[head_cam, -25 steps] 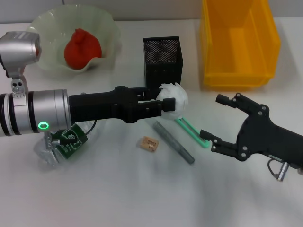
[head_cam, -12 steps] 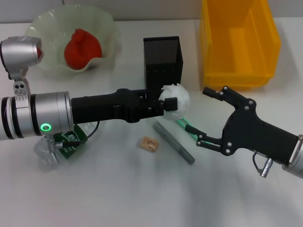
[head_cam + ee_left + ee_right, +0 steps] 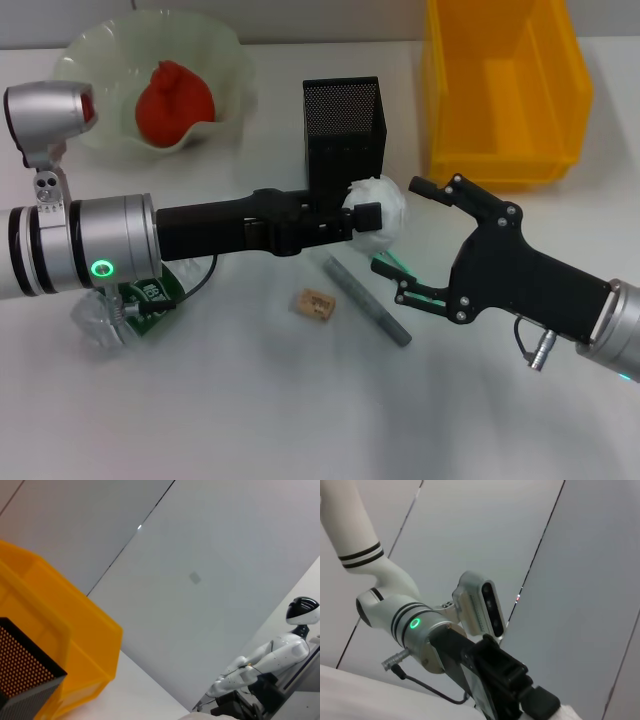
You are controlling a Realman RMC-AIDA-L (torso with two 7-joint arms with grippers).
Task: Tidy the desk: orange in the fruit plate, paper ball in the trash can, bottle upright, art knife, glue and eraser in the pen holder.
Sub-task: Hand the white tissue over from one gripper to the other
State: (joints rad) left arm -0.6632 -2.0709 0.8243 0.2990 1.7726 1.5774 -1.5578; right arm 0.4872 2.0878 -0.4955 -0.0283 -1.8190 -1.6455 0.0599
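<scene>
The left gripper (image 3: pixel 372 216) clamps the paper ball (image 3: pixel 385 208) before the pen holder (image 3: pixel 345 128) — the right gripper (image 3: pixel 418 245), fingers spread wide, hangs just beside the ball

The head camera looks down on the surface (image 3: pixel 250 400). Both wrist cameras look sideways, probably low; head and left wrist share the bin (image 3: pixel 505 90).
</scene>
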